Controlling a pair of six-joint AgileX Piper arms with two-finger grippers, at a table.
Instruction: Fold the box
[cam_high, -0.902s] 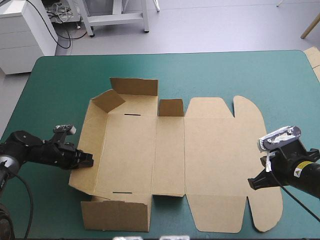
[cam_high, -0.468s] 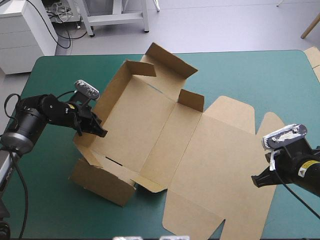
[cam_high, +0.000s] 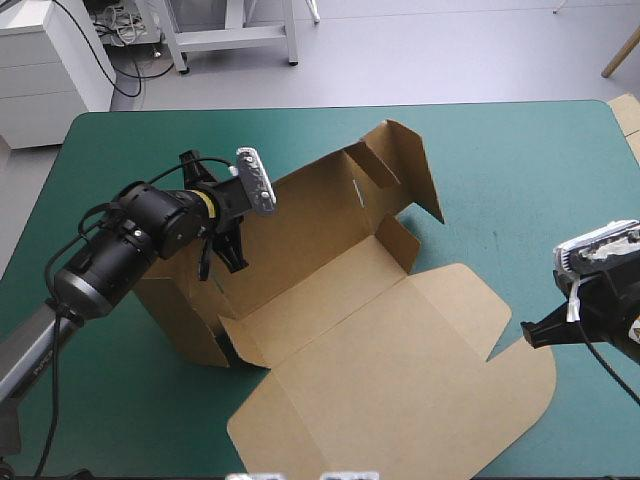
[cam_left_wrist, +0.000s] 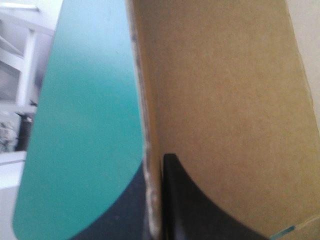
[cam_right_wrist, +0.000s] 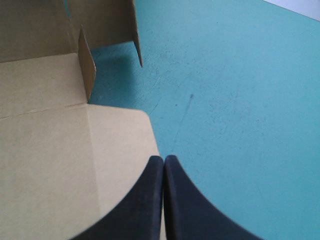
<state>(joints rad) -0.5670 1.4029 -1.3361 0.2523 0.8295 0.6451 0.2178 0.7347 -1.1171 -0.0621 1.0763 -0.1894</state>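
The brown box (cam_high: 330, 300) stands half raised on the teal-green cover (cam_high: 500, 170). Its tray end is tipped up on edge at the left and its wide lid (cam_right_wrist: 60, 150) lies flat toward the near right. My left gripper (cam_high: 233, 263) is lifted above the table and shut on the tray's upright left wall. In the left wrist view that wall (cam_left_wrist: 225, 100) runs edge-on between the black fingers of my left gripper (cam_left_wrist: 152, 170). My right gripper (cam_high: 527, 337) is shut in the air, well above the table, and my right gripper (cam_right_wrist: 163, 159) has no board between its fingers.
One raised side flap (cam_high: 412, 165) points toward the table's far edge. Bare cover lies to the right of the lid and along the far edge. A strip of pale board (cam_high: 627, 112) shows just past the table's far right corner.
My left gripper has lifted the box's left wall and swung it toward the far right. The flat sheet has turned and tipped up. My right gripper has shifted slightly right and risen.
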